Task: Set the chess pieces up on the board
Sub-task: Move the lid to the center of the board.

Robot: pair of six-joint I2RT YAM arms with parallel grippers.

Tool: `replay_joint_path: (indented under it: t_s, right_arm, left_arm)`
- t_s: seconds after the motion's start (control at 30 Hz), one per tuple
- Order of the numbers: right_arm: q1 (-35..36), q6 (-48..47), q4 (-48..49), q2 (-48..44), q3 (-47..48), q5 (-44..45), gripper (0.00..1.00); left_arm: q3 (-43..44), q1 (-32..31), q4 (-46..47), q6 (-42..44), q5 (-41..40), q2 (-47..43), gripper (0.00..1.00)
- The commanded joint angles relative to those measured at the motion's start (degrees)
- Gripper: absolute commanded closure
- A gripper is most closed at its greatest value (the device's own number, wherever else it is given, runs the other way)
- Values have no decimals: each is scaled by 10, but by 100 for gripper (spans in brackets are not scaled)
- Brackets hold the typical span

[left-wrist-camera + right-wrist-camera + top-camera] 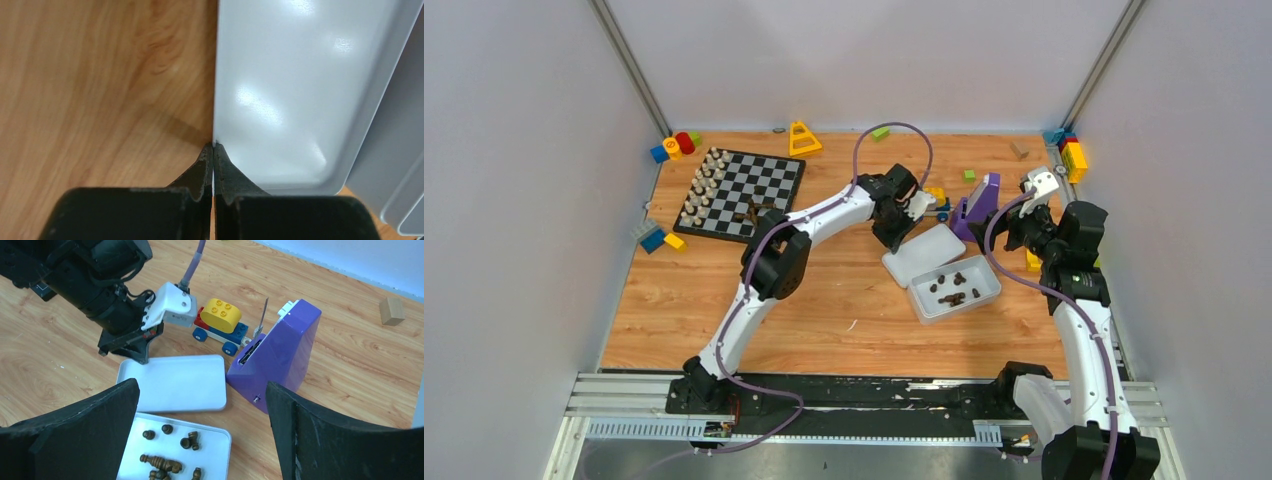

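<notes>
The board lies at the back left, with cream chess pieces in rows on its left side and a few dark pieces near its front edge. More dark pieces lie in a white tray, which also shows in the right wrist view with the pieces. My left gripper is shut on the left rim of the white lid. It also shows in the left wrist view and right wrist view. My right gripper is open and empty to the right of the lid.
A purple box stands behind the lid, with a toy car beside it. Coloured blocks sit at the back left and back right. A yellow triangle and a small wooden block lie near the back wall.
</notes>
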Motion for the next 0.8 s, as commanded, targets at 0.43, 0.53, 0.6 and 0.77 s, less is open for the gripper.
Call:
replay_joint_path:
  t_s: [0.43,0.53,0.6,0.77]
  right_arm:
    - [9,-9,15,-7,1,-13,0]
    - [10,-8,15,-4,2,-13,0]
    - [11,-6,15,-2,3,-12,0]
    - [15,-8,14,-2,5,-8,0]
  left_arm:
    - [-71,-59,32,-20,-46,-82,60]
    - [-104,-56,45,3,-99,-131,49]
    - [-138,-49,63,22,-121,-168,36]
    - [-239,-8,103,63,-154,-267,12]
